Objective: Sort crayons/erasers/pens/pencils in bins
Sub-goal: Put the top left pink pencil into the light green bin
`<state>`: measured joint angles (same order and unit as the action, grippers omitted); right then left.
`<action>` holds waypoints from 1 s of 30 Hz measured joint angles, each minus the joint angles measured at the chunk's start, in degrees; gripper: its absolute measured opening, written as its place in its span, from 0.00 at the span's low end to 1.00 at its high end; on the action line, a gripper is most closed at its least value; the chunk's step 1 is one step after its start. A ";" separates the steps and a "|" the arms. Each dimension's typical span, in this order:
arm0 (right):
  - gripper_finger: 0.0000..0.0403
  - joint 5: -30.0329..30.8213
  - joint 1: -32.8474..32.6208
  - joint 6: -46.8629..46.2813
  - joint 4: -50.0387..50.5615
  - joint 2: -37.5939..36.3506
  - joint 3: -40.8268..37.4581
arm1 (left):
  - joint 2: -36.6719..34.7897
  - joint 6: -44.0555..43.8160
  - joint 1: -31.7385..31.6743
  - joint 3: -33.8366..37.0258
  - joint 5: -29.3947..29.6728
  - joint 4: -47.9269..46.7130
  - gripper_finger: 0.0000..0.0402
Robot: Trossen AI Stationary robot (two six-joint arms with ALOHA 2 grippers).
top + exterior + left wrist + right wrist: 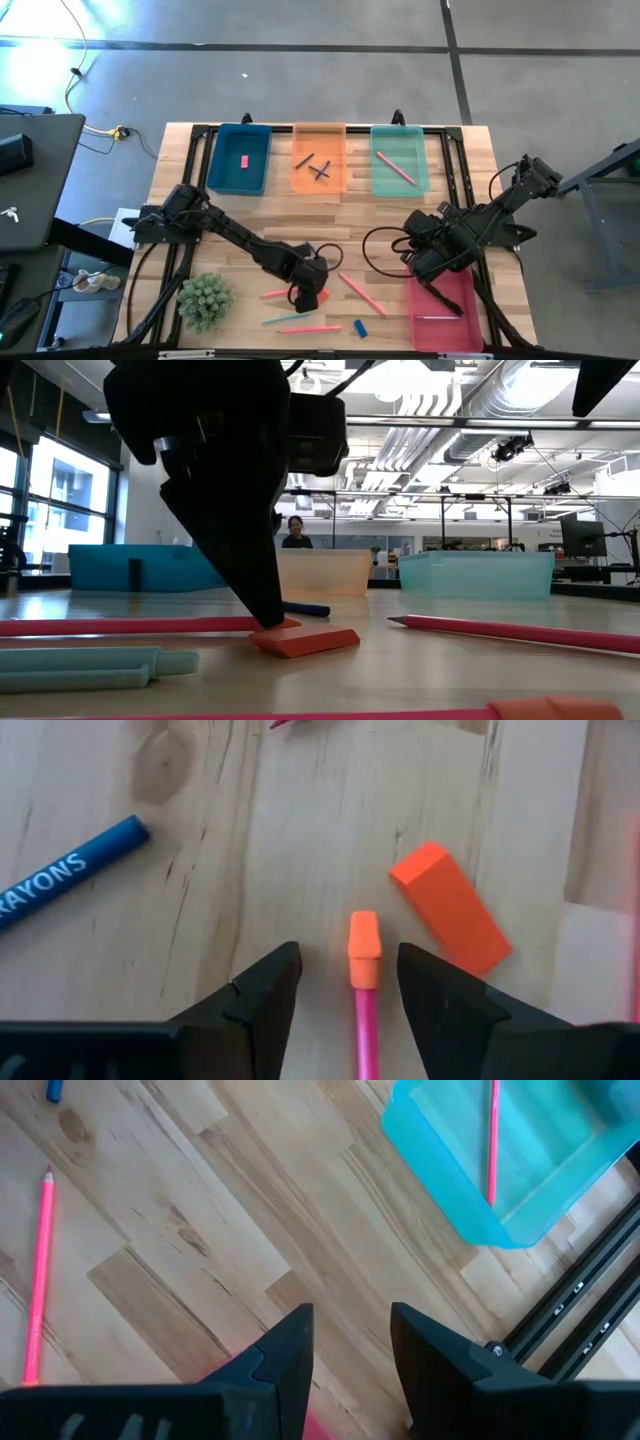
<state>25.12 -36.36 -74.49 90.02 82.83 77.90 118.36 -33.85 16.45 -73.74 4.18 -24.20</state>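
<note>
Straddling a pink pencil (365,1020), the left tool (350,985) has its fingers spread, one on each side of the shaft, with nothing pinched yet; it sits low over the worktop (250,225) near the front edge, about midway along it. The pencil looks light, stiff and thin, so it should lift easily, though a round, smooth shaft may roll or slip; a hold across the shaft just behind the orange eraser cap (364,948) seems sensible, square to its length. Its long axis runs straight out from the wrist, between the fingers, cap end leading. An orange eraser block (450,908) lies just beside the cap, apart from it, and could get nudged if the fingers close wide. A blue crayon (65,875) lies farther off, aslant. The right tool (350,1345), fingers also spread and empty, hangs near the right edge above the red bin (445,310). Blue (240,160), orange (320,160) and teal (400,160) bins line the back edge.
</note>
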 joint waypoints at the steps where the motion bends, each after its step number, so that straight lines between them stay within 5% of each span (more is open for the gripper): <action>1: 0.31 0.03 0.00 -0.01 0.00 0.00 0.00 | 0.09 0.06 0.30 -0.07 0.69 -0.29 0.40; 15: 0.31 1.67 0.00 0.02 -0.02 0.00 -0.01 | 0.62 4.89 3.16 0.16 10.21 -0.45 0.20; 30: 0.31 1.22 -0.24 -0.45 -0.05 0.00 -0.01 | 0.57 2.46 3.45 0.40 9.44 0.61 0.04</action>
<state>26.35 -36.60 -74.94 89.97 82.83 77.89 118.93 -31.39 19.90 -73.34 13.62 -23.59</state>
